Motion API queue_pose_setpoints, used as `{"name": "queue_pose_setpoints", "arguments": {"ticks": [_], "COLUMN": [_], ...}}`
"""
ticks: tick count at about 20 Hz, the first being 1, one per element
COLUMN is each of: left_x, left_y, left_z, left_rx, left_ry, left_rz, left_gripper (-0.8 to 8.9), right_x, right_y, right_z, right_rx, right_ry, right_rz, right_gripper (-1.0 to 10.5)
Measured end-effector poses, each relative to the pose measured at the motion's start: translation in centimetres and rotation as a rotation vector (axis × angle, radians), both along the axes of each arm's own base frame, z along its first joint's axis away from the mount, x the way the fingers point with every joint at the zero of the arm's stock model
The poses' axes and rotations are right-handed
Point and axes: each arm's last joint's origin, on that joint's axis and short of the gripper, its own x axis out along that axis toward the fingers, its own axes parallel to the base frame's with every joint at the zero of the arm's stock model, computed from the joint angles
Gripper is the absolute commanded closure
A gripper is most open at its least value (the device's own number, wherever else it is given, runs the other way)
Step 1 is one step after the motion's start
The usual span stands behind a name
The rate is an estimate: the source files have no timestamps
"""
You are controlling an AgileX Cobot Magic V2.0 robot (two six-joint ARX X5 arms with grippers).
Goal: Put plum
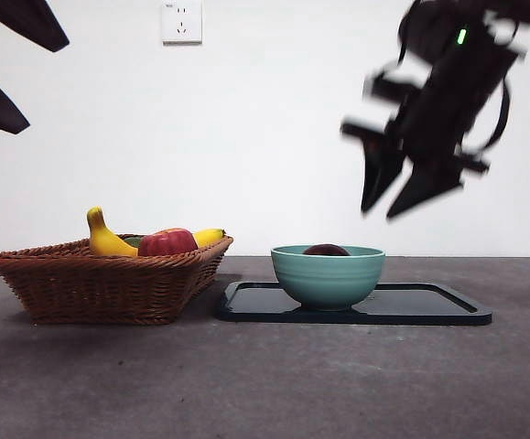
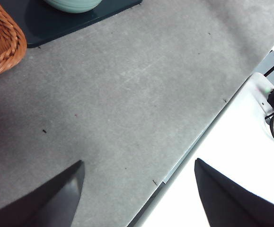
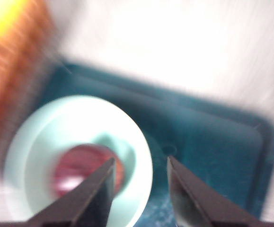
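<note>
In the ribbed round bowl (image 1: pixel 328 275), glossy plum (image 1: pixel 326 250).

1. Front view is bright and even against the white wall (image 1: pixel 274 137); the black right gripper (image 1: pixel 402 197) is smeared with motion blur.
2. Soft shadow pools under the brown woven wicker basket (image 1: pixel 91 283).
3. Right wrist view is heavily blurred and washed out, the pale green round bowl (image 3: pixel 47 142) glowing and the dark maroon plum (image 3: pixel 77 170) fuzzy.
4. Left wrist view is sharp, the grey table surface (image 2: pixel 141 94) evenly lit.
</note>
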Motion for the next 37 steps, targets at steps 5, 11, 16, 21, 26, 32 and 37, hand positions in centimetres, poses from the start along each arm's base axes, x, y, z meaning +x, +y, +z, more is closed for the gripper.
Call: {"name": "queue_pose_setpoints", "arguments": {"ticks": [5, 11, 16, 21, 26, 32, 37], "left_x": [0.0, 0.0, 0.0, 0.0, 0.0, 0.0, 0.0], "left_y": [0.0, 0.0, 0.0, 0.0, 0.0, 0.0, 0.0], "left_z": [0.0, 0.0, 0.0, 0.0, 0.0, 0.0, 0.0], "left_rx": [-0.001, -0.002, -0.002, -0.002, -0.002, -0.002, -0.002], "left_ry": [-0.002, -0.003, -0.003, -0.003, -0.003, -0.003, -0.003], "left_rz": [0.0, 0.0, 0.0, 0.0, 0.0, 0.0, 0.0], "left_gripper": [4.4, 4.4, 4.4, 4.4, 4.4, 4.4, 4.41], "right_x": [-5.0, -12.0, -16.8, -20.4, -21.6, -21.6, -21.6], "right_y": [-1.5, -2.4, -2.5, -2.9, -3.2, -3.1, -3.1], "right_z": [6.0, 9.4, 7.5, 5.1, 3.1, 2.9, 2.9], "right_rx": [0.013, 0.01, 0.023, 0.031, 0.025, 0.039, 0.039], "right_ry": [-0.055, -0.089, -0.093, -0.09, -0.064, -0.072, -0.071], "right_rz": [0.017, 0.105, 0.203, 0.276, 0.306, 0.305, 0.305], "right_gripper": [7.7, 7.7, 7.7, 7.7, 7.7, 7.7, 7.7]}}
